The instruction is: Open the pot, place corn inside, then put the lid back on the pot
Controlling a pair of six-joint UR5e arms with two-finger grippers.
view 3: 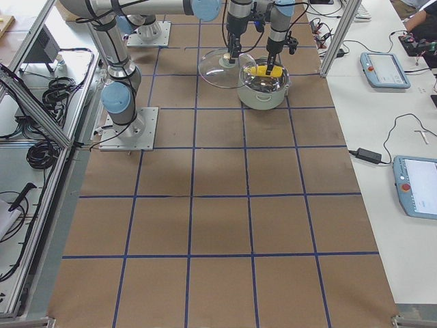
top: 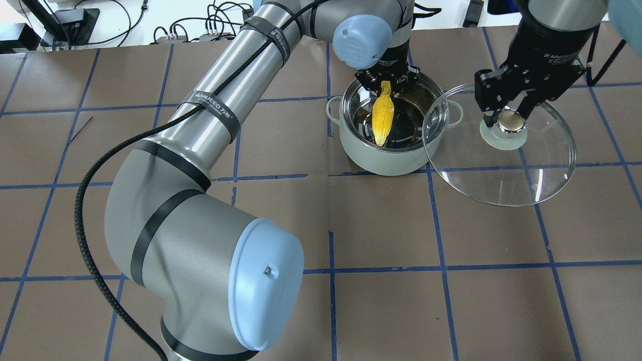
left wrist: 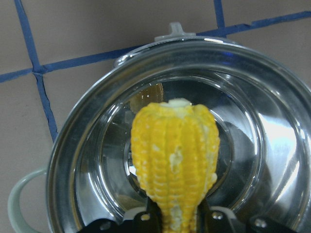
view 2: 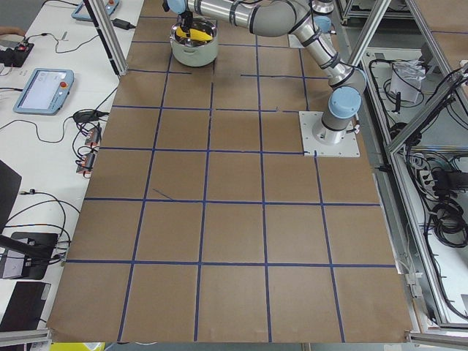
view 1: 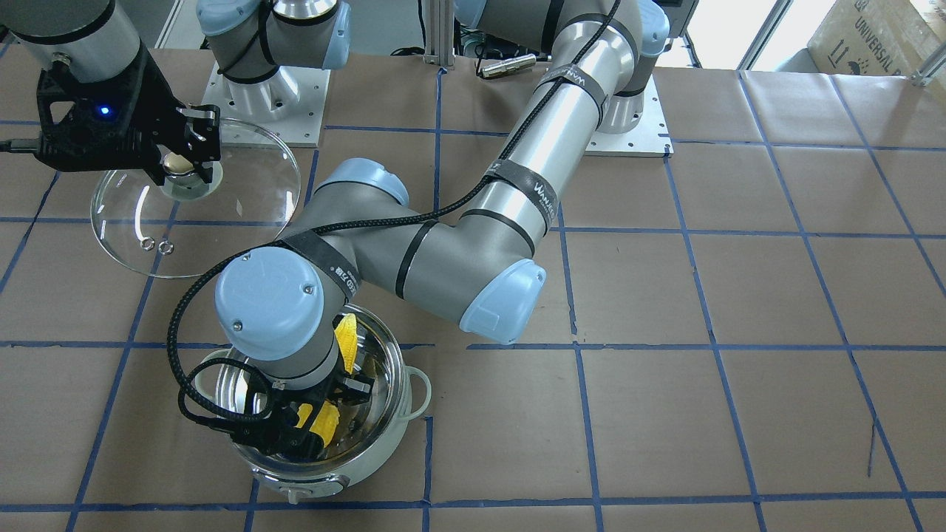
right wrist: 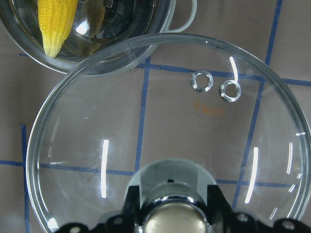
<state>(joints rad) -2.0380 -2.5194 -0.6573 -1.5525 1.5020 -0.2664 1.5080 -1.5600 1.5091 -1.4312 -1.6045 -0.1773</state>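
Note:
The pale mint pot [top: 351, 145] stands open on the table, its steel inside bare. My left gripper [top: 385, 86] is shut on the middle of the yellow corn [top: 382, 116] and holds it over the pot's mouth, slanting down into it. In the left wrist view the corn [left wrist: 175, 155] hangs in front of the pot's bottom [left wrist: 77, 160]. My right gripper [top: 509, 120] is shut on the beige knob of the glass lid [top: 501, 170] and holds it to the pot's right. The lid's edge overlaps the pot's right handle in the overhead view.
Brown paper with a blue tape grid [top: 331, 240] covers the table. My left arm's elbow [top: 200, 260] reaches across the table's middle. The arm bases [view 1: 266, 103] stand at the robot's edge. Tablets and cables [view 3: 386, 68] lie on the side bench beyond the pot.

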